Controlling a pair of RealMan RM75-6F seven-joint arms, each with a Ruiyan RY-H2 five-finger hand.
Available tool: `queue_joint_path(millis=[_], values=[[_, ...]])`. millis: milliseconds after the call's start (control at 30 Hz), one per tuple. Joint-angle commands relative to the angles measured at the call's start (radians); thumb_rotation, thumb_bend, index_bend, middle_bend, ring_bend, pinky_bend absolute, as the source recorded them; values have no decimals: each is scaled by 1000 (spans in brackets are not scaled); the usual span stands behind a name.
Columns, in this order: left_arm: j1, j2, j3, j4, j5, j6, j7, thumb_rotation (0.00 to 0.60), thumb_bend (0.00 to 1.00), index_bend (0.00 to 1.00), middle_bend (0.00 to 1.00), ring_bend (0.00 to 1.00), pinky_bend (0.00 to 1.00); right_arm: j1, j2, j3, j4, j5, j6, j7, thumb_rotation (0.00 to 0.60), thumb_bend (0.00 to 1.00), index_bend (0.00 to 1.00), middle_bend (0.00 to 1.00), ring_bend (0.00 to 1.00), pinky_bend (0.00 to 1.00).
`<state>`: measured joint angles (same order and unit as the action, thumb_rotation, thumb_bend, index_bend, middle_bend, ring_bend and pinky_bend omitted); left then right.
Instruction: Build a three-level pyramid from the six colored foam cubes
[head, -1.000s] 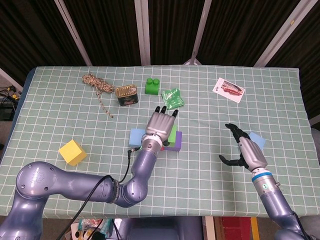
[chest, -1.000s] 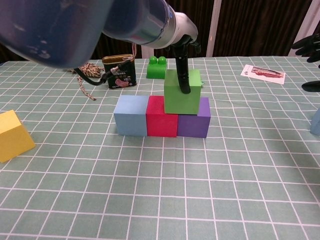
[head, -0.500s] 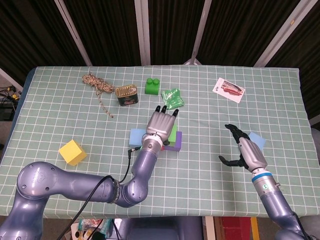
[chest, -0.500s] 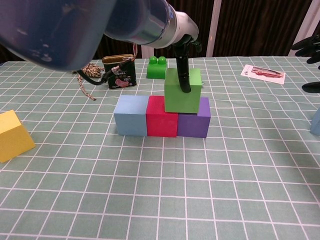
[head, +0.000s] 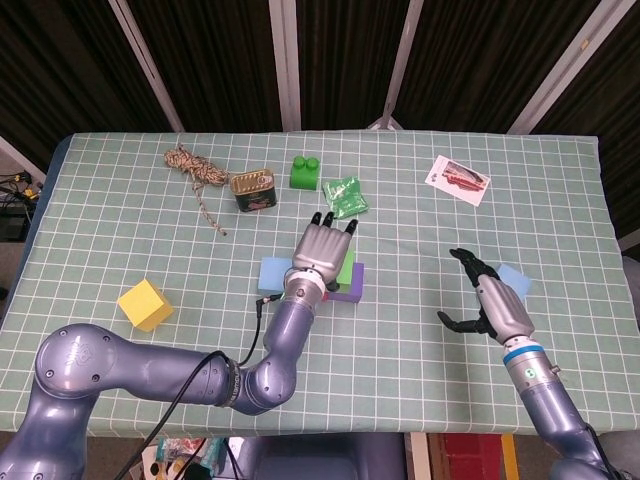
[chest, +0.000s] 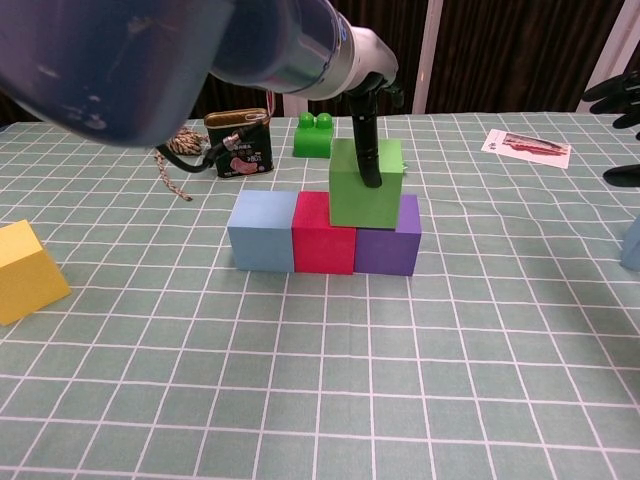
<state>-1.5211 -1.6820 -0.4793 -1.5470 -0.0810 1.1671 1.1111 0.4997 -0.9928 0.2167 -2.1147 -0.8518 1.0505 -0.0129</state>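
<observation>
Dark curtains hang behind a tabletop (head: 420, 330) covered in green checked cloth. Near its front left edge sits the yellow cube (head: 145, 304), apart from the build. Toward the front right, the right hand (head: 490, 297) hovers with fingers spread and holds nothing; the pale blue cube (head: 513, 280) lies just beyond it.

At the middle of the tabletop the base row stands complete: blue cube (chest: 263, 231), red cube (chest: 324, 233) and purple cube (chest: 388, 241), side by side and touching. The green cube (chest: 364, 184) rests on top, straddling the seam between red and purple. The left hand (head: 322, 251) covers it from above, and one of its fingers (chest: 366, 140) lies down the cube's front face in the chest view. Whether the hand grips the cube or merely rests on it, I cannot tell.

Further back lie a tin can (head: 254, 189), a coil of rope (head: 193, 167), a green toy brick (head: 305, 173), a green packet (head: 346, 196) and, toward the far right, a printed card (head: 458, 179).

The second level looks half done. Next, the left hand should probably lift straight up without nudging the green cube, then another cube must land over the blue-red seam.
</observation>
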Motion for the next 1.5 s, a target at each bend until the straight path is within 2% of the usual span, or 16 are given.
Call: queue_joint_path(millis=[33,333,1000,1300,1500], values=[[0,-2,1,1,-1,-1,1,600,316,73,334,20,72,0,0,0,0,0,1,0,600,314,0,0,0,0],[3,-6,1,2,-1,-6,-4,600,311,69,248,19,70,1,-1,-2,1,0,1,-1,600,313,0,0,0,0],[14,8,-7,-21,7,-5,-23,600,132,9,54,0,41,1,-5,-2,0,5,8,-2,600,313,0,0,0,0],[34,42,-24,-66,34,16,-58,600,104,3,43,0,40,1,-6,-2,3,6,10,-3,600,313,0,0,0,0],[80,117,-37,-165,69,63,-97,600,104,3,47,0,40,1,-5,1,8,11,13,-1,600,313,0,0,0,0]])
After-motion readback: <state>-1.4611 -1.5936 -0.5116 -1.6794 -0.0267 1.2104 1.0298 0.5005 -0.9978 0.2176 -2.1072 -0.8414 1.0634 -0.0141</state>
